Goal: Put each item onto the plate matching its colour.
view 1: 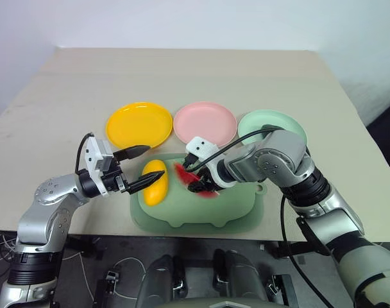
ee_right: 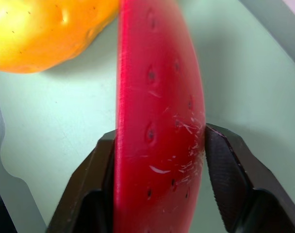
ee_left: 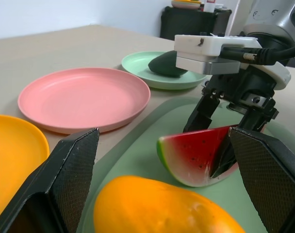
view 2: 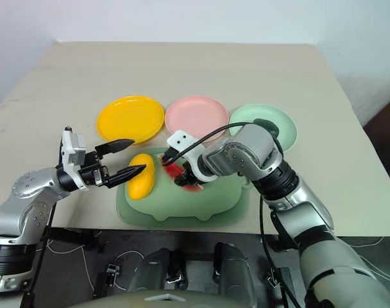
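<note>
Right end effector [view 1: 196, 181] is clamped on the watermelon [ee_right: 157, 121], one finger on each flat face. That suits a thin wedge: the narrow dimension fits between the jaws and the rind edge stays free. The wedge stands on its rind on the tray [view 1: 243, 215], right beside the mango [view 1: 154, 181]; whether it's lifted off the tray surface yet I can't tell.

Left end effector [view 1: 135, 168] is released, jaws spread wide and roughly level, aimed at the mango with the fingertips close to it but no contact visible. Looks staged for a side grab on the oval once the right arm clears.

Avocado [ee_left: 168, 64] already sits on the green plate [view 1: 291, 123], so that item reads as done. Pink plate [view 1: 205, 122] and yellow plate [view 1: 138, 123] are both bare, lined up on the bench [view 1: 182, 70] just behind the tray; pink is nearly straight behind the wedge, yellow behind the mango.

In the way:
- Mango and wedge are close, and both arms converge on the same patch of tray, so arm-to-arm clearance is the main risk.
- Tray rim and pink plate rim sit between wedge and target, so it needs a lift, not a slide.
- Right arm's cable [view 1: 246, 138] loops above the wrist near the pink plate.
</note>
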`<state>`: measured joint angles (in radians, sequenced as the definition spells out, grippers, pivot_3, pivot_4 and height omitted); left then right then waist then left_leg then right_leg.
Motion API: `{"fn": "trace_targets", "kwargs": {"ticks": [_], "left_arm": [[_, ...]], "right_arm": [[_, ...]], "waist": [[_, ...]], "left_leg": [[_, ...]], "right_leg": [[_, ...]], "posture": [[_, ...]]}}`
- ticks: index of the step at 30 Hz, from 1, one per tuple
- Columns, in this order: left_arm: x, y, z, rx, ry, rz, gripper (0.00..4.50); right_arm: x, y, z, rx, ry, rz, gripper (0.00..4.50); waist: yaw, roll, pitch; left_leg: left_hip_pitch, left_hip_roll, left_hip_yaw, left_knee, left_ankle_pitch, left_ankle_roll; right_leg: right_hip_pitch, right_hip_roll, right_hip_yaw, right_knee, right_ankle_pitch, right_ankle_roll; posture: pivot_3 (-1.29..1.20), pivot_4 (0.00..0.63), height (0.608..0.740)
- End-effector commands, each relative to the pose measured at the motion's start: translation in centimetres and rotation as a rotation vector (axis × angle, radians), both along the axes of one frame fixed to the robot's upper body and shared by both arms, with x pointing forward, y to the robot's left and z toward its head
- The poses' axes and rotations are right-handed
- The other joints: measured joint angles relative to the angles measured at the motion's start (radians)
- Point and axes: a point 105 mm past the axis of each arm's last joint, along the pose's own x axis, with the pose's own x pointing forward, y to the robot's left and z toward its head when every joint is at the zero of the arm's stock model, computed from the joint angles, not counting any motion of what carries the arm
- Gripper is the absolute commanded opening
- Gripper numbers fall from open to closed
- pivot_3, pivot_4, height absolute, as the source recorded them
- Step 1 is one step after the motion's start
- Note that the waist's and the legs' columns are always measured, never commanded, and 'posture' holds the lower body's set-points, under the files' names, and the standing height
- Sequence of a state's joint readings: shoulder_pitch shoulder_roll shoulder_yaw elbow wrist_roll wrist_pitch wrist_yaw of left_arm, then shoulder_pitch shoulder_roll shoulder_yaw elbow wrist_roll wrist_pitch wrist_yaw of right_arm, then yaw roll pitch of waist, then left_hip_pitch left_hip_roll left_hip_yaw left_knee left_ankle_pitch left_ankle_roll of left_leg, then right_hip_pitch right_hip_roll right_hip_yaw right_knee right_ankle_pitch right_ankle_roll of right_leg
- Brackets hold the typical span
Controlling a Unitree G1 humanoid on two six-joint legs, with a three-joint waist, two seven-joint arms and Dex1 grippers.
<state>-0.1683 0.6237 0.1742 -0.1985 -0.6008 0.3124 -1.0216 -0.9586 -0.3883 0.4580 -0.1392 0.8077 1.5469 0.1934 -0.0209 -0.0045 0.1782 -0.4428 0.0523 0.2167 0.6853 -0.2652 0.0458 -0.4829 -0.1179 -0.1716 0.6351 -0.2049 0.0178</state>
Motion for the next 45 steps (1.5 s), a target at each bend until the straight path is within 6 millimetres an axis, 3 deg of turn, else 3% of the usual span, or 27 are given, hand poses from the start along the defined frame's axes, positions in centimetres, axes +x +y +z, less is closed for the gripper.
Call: {"fn": "trace_targets", "kwargs": {"ticks": [1,8,16,21,28,33,40,41,45], "left_arm": [[-0.2,0.2,1.1,0.002,-0.053,0.004,4.5],[0.0,0.5,1.0,0.001,-0.053,0.009,4.5],[-0.4,1.1,1.1,0.002,-0.052,0.032,4.5],[-0.8,0.9,1.0,-0.003,-0.047,0.035,4.5],[-1.0,0.8,1.0,-0.004,-0.047,0.051,4.5],[-1.1,1.0,1.0,-0.002,-0.049,0.061,4.5],[-1.5,1.4,0.7,0.002,-0.047,0.074,4.5],[-1.6,1.4,0.6,0.003,-0.046,0.075,4.5],[-1.8,1.5,0.6,0.004,-0.045,0.076,4.5]], "right_arm": [[-0.1,0.4,0.4,0.004,-0.019,0.017,2.14],[0.4,0.0,0.9,0.014,-0.044,-0.002,2.14],[3.0,-1.3,8.2,0.258,-0.191,-0.005,2.14],[7.6,-2.2,10.3,0.321,-0.288,-0.091,2.14],[13.2,-1.3,8.9,0.245,-0.38,-0.138,2.14],[14.6,-0.7,7.4,0.248,-0.359,-0.19,2.14],[15.0,-0.4,5.8,0.235,-0.365,-0.221,2.14],[15.1,-0.4,5.8,0.239,-0.365,-0.222,2.86],[15.3,-0.6,6.5,0.261,-0.381,-0.241,4.16]], "waist": [[0.0,0.0,0.0],[0.0,0.0,0.0],[0.001,0.0,0.0],[-0.004,0.0,0.0],[-0.026,0.0,0.0],[-0.026,0.0,0.0],[-0.029,0.0,0.0],[-0.029,0.0,0.001],[-0.031,0.0,0.001]], "left_leg": [[0.0,0.0,0.0,0.0,0.0,0.0],[0.0,0.0,0.0,0.0,0.0,0.0],[-0.002,0.0,0.001,0.0,0.0,0.0],[-0.001,0.0,0.001,-0.001,0.0,0.0],[-0.002,0.0,0.003,-0.001,0.001,-0.001],[-0.002,-0.001,0.005,-0.001,0.001,-0.001],[-0.002,-0.001,0.006,-0.001,0.001,-0.001],[-0.002,-0.001,0.006,-0.001,0.001,-0.001],[-0.002,-0.001,0.005,-0.001,0.001,-0.001]], "right_leg": [[0.0,0.0,0.0,0.0,0.0,0.0],[0.0,0.0,0.0,0.0,0.0,0.0],[-0.002,0.0,0.0,0.0,0.0,0.0],[-0.003,0.0,0.0,0.0,0.0,0.0],[-0.003,0.001,0.001,0.002,0.0,0.001],[-0.008,0.0,0.003,0.01,-0.001,0.002],[-0.01,-0.001,0.004,0.012,-0.002,0.002],[-0.01,-0.001,0.005,0.013,-0.002,0.002],[-0.01,-0.001,0.005,0.013,-0.002,0.002]], "posture": [[0.0,0.15,0.696],[0.0,0.15,0.696],[0.0,0.15,0.696],[0.0,0.15,0.696],[0.0,0.15,0.696],[0.0,0.15,0.696],[0.0,0.15,0.696],[0.0,0.15,0.696],[0.0,0.15,0.696]]}}
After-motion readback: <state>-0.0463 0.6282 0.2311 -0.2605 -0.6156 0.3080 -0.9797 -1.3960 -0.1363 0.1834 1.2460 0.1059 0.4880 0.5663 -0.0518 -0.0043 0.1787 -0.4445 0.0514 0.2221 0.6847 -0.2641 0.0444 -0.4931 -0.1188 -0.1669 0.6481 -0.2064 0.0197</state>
